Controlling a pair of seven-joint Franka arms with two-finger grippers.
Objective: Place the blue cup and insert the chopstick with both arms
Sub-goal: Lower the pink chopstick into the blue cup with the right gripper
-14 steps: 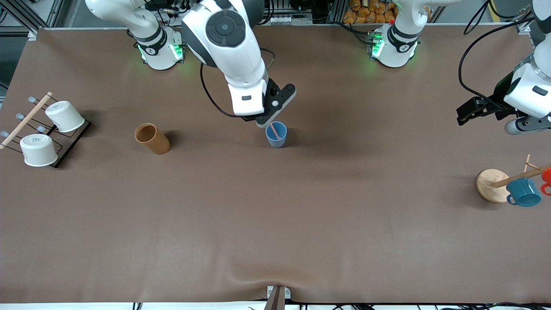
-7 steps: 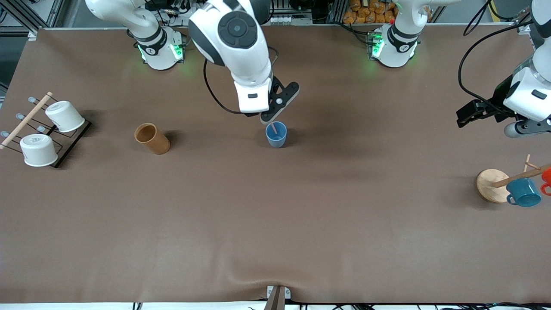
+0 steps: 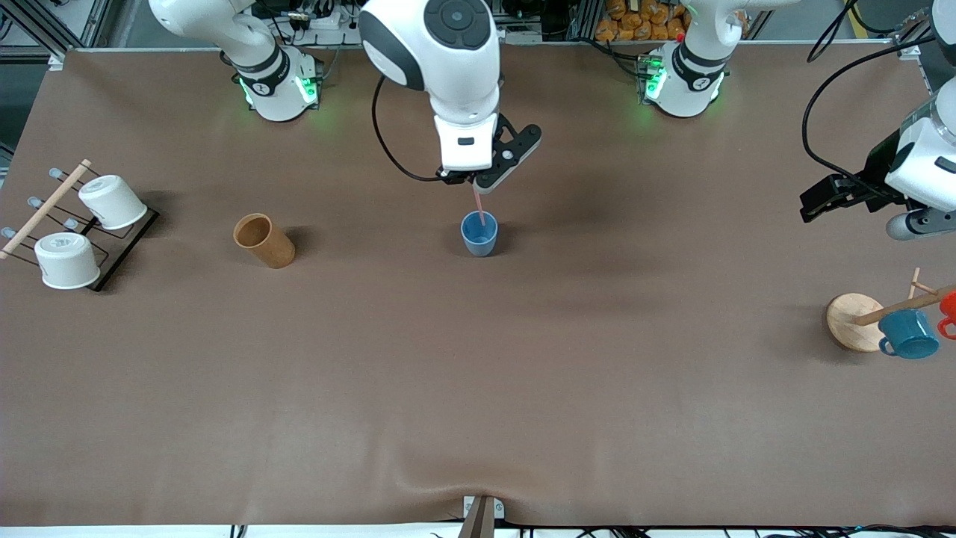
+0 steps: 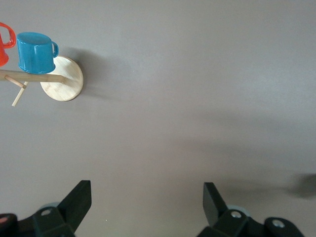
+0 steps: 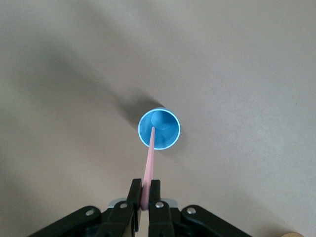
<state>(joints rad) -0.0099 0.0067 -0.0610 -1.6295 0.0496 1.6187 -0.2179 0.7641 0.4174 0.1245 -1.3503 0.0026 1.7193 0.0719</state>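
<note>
The blue cup (image 3: 479, 233) stands upright on the brown table near its middle; it also shows in the right wrist view (image 5: 159, 128). My right gripper (image 3: 473, 181) hangs over the cup, shut on the top of the pale-pink chopstick (image 3: 478, 205). In the right wrist view the chopstick (image 5: 150, 162) runs from the gripper (image 5: 145, 191) down toward the cup's mouth, its lower end over the opening. My left gripper (image 3: 815, 200) is open and empty, up in the air over the left arm's end of the table; its fingers (image 4: 79, 197) frame bare table.
A brown cup (image 3: 264, 240) stands upright toward the right arm's end. A black rack (image 3: 119, 250) with two white cups and a wood dowel stands at that end. A round wooden mug stand (image 3: 854, 321) with a teal mug (image 3: 908, 334) and an orange mug stands at the left arm's end.
My right gripper has shifted toward the arms' bases, and more of the chopstick shows above the cup. My left gripper has drifted slightly.
</note>
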